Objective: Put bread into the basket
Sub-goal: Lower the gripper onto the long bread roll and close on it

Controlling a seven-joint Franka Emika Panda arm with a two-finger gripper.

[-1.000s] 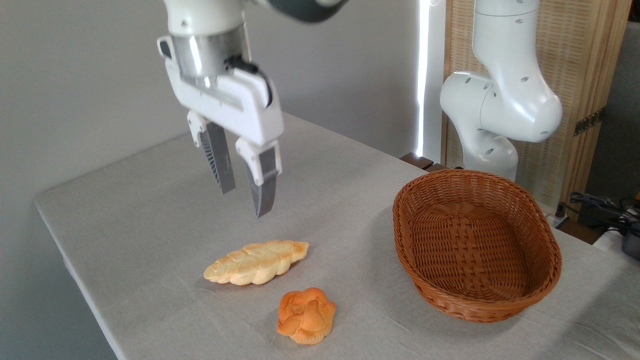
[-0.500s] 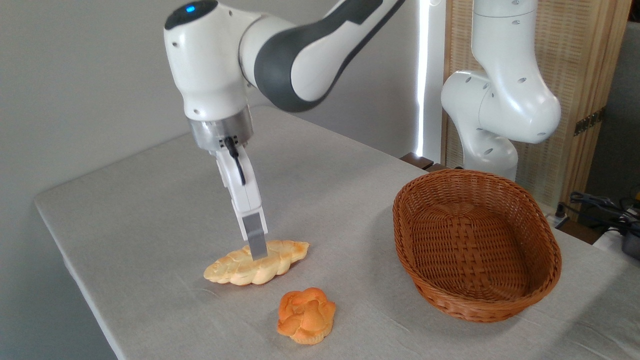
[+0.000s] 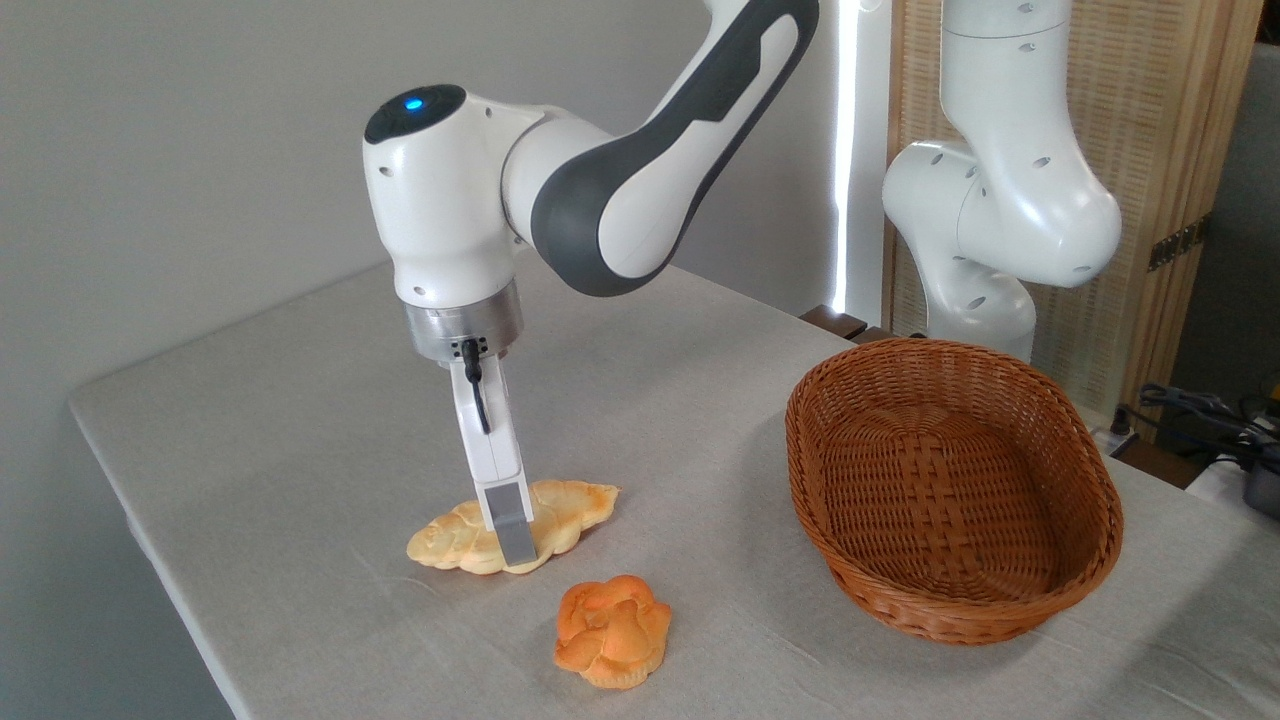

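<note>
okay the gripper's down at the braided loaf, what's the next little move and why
Probably close the fingers on the bread, then lift. The gripper is edge-on down across the loaf's middle, the loaf lies flat on the table, and the basket is empty.

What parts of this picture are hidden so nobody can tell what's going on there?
- Gripper: seen edge-on, so one finger hides the other; open or shut around the bread cannot be told.
- Bread's middle: covered by that finger.
- Basket: its near wall hides part of the floor inside.
- Arm's upper part: cut off by the top edge.
</note>
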